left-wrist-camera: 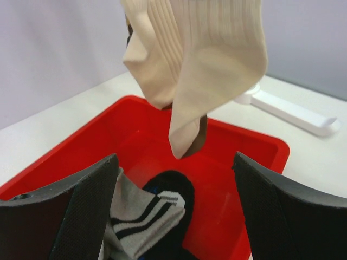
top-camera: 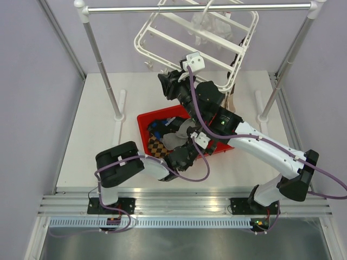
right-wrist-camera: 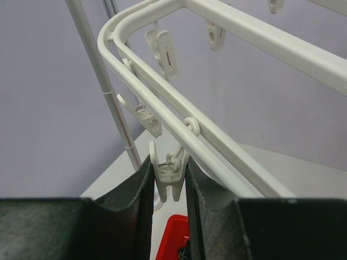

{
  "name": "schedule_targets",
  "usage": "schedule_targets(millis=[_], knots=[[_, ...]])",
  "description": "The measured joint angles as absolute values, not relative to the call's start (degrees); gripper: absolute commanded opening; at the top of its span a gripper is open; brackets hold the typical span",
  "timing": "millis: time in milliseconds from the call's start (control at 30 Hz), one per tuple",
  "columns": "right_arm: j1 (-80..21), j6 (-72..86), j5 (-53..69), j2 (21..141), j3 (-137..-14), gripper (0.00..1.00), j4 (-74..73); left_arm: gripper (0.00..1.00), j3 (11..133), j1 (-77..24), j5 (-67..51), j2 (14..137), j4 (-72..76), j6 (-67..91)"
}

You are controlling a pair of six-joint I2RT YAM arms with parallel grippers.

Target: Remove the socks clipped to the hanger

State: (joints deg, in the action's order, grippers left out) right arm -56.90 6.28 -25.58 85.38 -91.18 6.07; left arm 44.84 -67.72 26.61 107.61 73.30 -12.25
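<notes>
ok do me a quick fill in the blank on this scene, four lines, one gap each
1. The clip on the hanger, pinched in the right tool, is ____ in colour.
2. The left tool is ____ and holds nothing.
3. The grey striped sock lies in a ____ bin.
4. The cream sock hangs ____ that bin.

Missing words: white; open; red; above
</notes>
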Motion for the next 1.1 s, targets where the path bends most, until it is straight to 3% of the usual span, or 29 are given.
schedule_targets(millis=[467, 600, 700, 733, 800, 1100], knots=[[-56.93, 6.33, -25.56, 85.41, -91.22, 0.01, 5.54, 0.74, 48.51, -65.23, 18.52, 105.89, 73.91, -10.26], [-57.12, 6.42, -25.56, 85.47, -91.22, 0.01, 5.56, 0.59, 51.07, -64.82, 19.75, 106.17, 73.8, -10.28], [-57.17, 6.42, -25.56, 85.47, -91.22, 0.01, 5.54, 0.31, 51.92, -64.55, 20.93, 106.24, 73.54, -10.24], [-57.19, 6.42, -25.56, 85.47, -91.24, 0.01, 5.54, 0.14, 52.01, -64.51, 21.1, 106.24, 73.25, -10.26], [-57.23, 6.39, -25.56, 85.49, -91.33, 0.01, 5.52, 0.03, 52.05, -64.47, 21.47, 106.21, 72.27, -10.09], [-57.56, 6.39, -25.65, 85.56, -91.53, 0.03, 5.28, 0.02, 50.13, -64.47, 22.48, 102.85, 69.06, -9.87]])
